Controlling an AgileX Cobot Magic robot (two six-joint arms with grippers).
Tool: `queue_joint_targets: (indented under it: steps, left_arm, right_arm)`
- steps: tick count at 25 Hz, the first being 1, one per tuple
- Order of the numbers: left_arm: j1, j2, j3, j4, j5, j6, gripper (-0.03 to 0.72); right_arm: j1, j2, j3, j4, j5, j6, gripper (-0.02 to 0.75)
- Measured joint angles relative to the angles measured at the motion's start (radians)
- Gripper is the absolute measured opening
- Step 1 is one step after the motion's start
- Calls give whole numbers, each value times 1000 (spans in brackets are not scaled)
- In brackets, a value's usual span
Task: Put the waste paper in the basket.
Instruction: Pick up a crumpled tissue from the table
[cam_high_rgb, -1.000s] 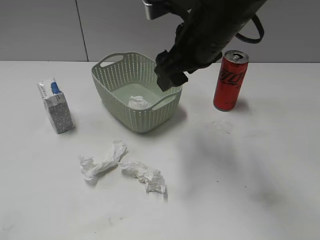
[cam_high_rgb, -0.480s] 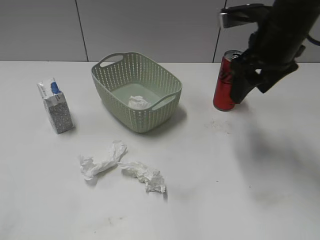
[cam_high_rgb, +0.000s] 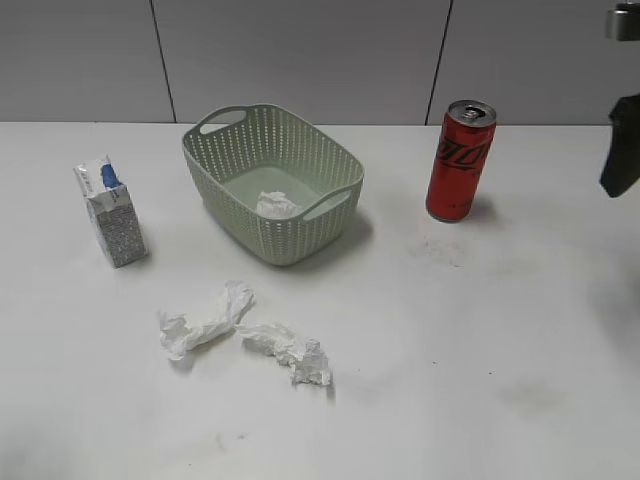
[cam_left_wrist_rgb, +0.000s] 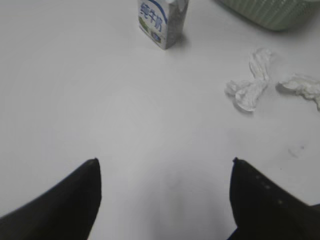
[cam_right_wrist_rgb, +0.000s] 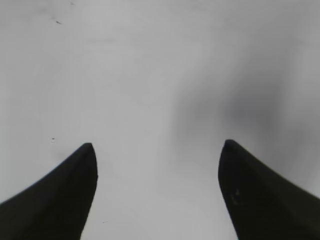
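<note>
A pale green plastic basket (cam_high_rgb: 340, 205) stands on the white table with one crumpled paper (cam_high_rgb: 277, 205) inside. Two more crumpled papers lie in front of it: one (cam_high_rgb: 205, 322) on the left and one (cam_high_rgb: 292, 352) on the right. Both show in the left wrist view, the left one (cam_left_wrist_rgb: 250, 85) and the right one (cam_left_wrist_rgb: 302, 86), with the basket's edge (cam_left_wrist_rgb: 270, 12) at the top. My left gripper (cam_left_wrist_rgb: 162, 165) is open and empty above bare table. My right gripper (cam_right_wrist_rgb: 157, 147) is open and empty above bare table; its arm (cam_high_rgb: 622, 155) shows at the far right edge.
A red soda can (cam_high_rgb: 460, 160) stands right of the basket. A small milk carton (cam_high_rgb: 110, 212) stands at the left, also in the left wrist view (cam_left_wrist_rgb: 162, 22). A grey wall runs behind the table.
My right arm has swung from over the basket rim to the right, past the can, to the far right edge. One paper lies in the basket throughout.
</note>
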Motion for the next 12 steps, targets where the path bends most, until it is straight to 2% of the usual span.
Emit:
queue_joint_targets:
  steps: [4, 8, 12]
  left_arm:
    - [-67, 196, -72, -18, -6, 41, 592]
    - [-106, 405, -140, -91, -11, 144, 592]
    - [-173, 582, -190, -113, -22, 214, 592]
  right_arm:
    - [-53, -72, 95, -17, -18, -1, 566]
    - [-54, -180, 214, -20, -60, -1, 564]
    - [-56, -309, 332, -20, -107, -1, 565]
